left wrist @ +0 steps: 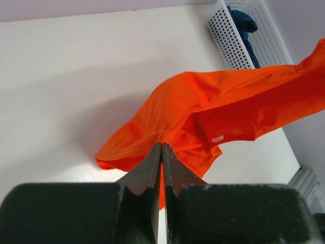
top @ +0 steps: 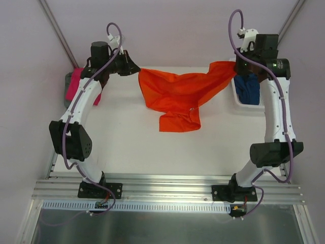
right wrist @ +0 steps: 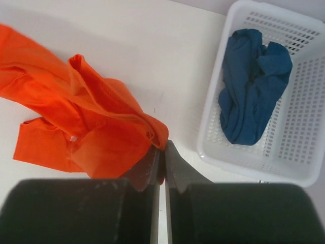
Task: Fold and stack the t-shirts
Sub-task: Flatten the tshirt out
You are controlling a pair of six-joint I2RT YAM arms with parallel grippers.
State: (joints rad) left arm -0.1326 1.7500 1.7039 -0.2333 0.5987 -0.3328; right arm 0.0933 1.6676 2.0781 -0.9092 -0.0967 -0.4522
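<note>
Orange t-shirt (top: pixel 177 96) clamped in left jaws, right jaws; apparently partly lifted.

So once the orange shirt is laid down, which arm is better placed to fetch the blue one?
Right. The right hand, shut on the orange t-shirt, is beside the white basket holding the dark blue t-shirt; the left hand is across the table.

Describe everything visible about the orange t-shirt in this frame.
The orange t-shirt is bright, thin, soft-looking cloth, wrinkled and unfolded. It hangs stretched between the left end effector and the right end effector, each shut on a bunched edge. Its middle sags toward the table; contact is unclear. A small white tag shows inside.
</note>
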